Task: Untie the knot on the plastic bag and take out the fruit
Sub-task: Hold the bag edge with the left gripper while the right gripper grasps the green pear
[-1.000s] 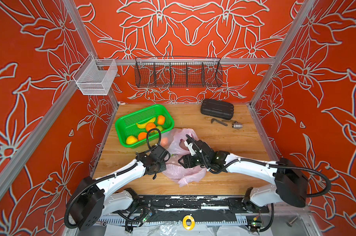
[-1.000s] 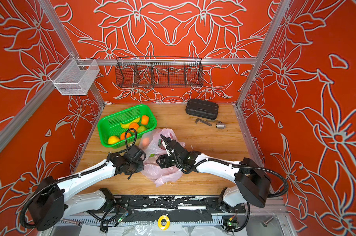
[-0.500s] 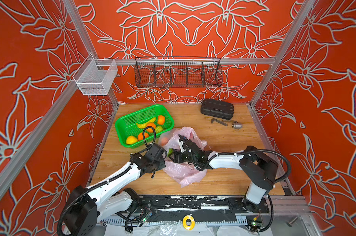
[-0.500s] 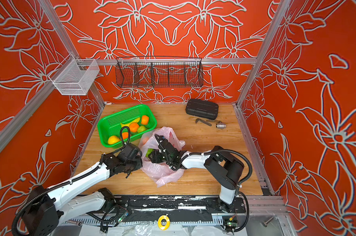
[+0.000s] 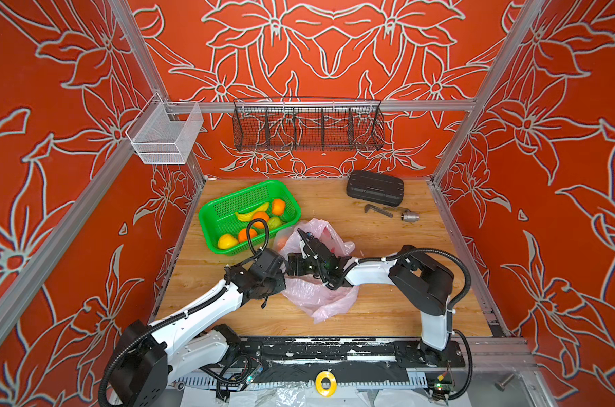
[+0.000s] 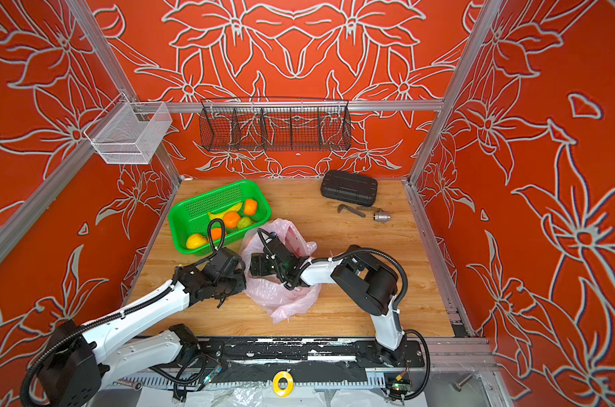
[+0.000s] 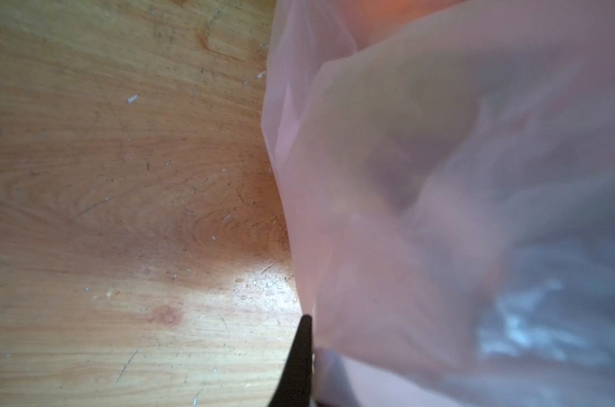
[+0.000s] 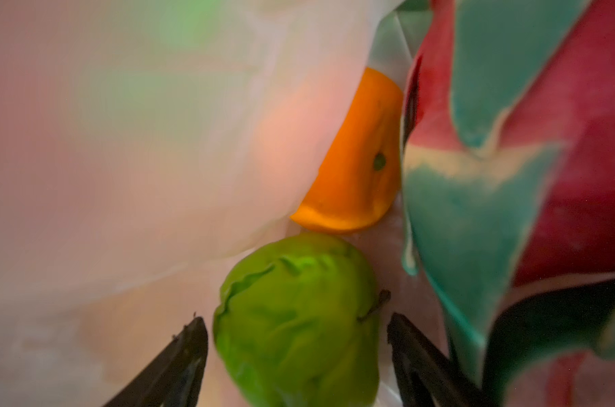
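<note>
Reaching into plastic bag (image 5: 316,299), tabletop (image 5: 369,310) centre; knot judged undone. Right pincer (image 8: 295,320) wide, straddling green fruit (image 8: 292,282), not clamped. Orange (image 8: 359,169), dragon fruit (image 8: 563,176) also inside. Left pincer (image 7: 305,327) closed, seemingly pinching bag rim. Green basket (image 5: 207,225), 10 o'clock, holds several fruits (image 5: 261,215).

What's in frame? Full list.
table: 1, wood
plastic bag: 1, pale pink, centre
fruit in bag: 3 seen, green fruit, orange, pink-green dragon fruit
basket: 1, green, back-left
fruit in basket: 3 oranges, 1 yellow fruit, 1 green one, 1 yellow banana
case: 1, black, back-right
L-shaped tool: 1, dark, by case
chuck: 1, silver, beside it
wire rack: 1, black, back wall
mesh bin: 1, white, left rail
tape roll: 1, yellow, front edge
left gripper: shut on bag edge
right gripper: inside bag, fingers open around green fruit
</note>
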Robot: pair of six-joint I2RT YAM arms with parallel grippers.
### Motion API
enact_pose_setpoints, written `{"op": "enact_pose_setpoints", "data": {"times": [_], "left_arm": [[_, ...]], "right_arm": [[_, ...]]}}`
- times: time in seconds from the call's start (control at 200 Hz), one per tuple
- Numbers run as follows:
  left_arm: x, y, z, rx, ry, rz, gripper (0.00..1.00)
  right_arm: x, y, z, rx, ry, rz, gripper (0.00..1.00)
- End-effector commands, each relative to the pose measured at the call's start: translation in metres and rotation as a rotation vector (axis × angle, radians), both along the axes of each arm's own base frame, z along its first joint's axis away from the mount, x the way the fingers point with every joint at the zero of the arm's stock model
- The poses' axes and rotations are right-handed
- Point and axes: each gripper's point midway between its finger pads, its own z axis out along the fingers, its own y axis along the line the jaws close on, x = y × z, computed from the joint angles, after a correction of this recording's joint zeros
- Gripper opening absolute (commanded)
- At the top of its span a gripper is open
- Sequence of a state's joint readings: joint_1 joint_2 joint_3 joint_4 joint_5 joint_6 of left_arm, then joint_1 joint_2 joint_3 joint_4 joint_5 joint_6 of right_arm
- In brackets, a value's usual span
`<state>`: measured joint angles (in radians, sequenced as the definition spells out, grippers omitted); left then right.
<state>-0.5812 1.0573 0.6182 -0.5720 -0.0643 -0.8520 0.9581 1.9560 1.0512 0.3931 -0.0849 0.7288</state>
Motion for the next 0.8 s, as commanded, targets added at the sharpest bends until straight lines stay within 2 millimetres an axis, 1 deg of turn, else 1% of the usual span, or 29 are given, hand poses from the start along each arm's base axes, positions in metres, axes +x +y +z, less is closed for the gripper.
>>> {"op": "enact_pose_setpoints", "data": {"times": [0.0, 0.125, 0.225, 0.31, 0.38, 0.495, 0.58, 0.796], "left_arm": [[0.002, 0.002, 0.006, 0.001, -0.018, 0.004, 0.07], [0.000, 0.004, 0.006, 0.007, -0.017, 0.006, 0.07], [-0.001, 0.006, 0.006, 0.007, -0.021, 0.009, 0.07], [-0.001, 0.004, 0.007, 0.001, -0.023, -0.002, 0.07], [-0.001, 0.002, 0.008, -0.005, -0.020, -0.010, 0.07], [0.002, 0.000, 0.013, -0.012, -0.036, -0.017, 0.07], [0.004, 0.000, 0.017, -0.008, -0.046, -0.021, 0.07], [0.008, -0.002, 0.023, 0.001, -0.054, -0.029, 0.07]], "right_arm": [[0.010, -0.002, -0.009, -0.056, -0.038, -0.034, 0.82], [0.011, -0.003, -0.014, -0.070, -0.033, -0.039, 0.70], [0.010, -0.005, -0.011, -0.058, -0.038, -0.045, 0.60], [0.007, -0.007, -0.004, -0.046, -0.045, -0.037, 0.55], [0.002, -0.009, 0.003, -0.034, -0.050, -0.016, 0.54], [-0.006, -0.014, 0.017, -0.025, -0.067, 0.014, 0.54], [-0.009, -0.023, 0.026, -0.050, -0.094, 0.022, 0.54], [-0.014, -0.046, 0.059, -0.088, -0.177, 0.018, 0.54]]}}
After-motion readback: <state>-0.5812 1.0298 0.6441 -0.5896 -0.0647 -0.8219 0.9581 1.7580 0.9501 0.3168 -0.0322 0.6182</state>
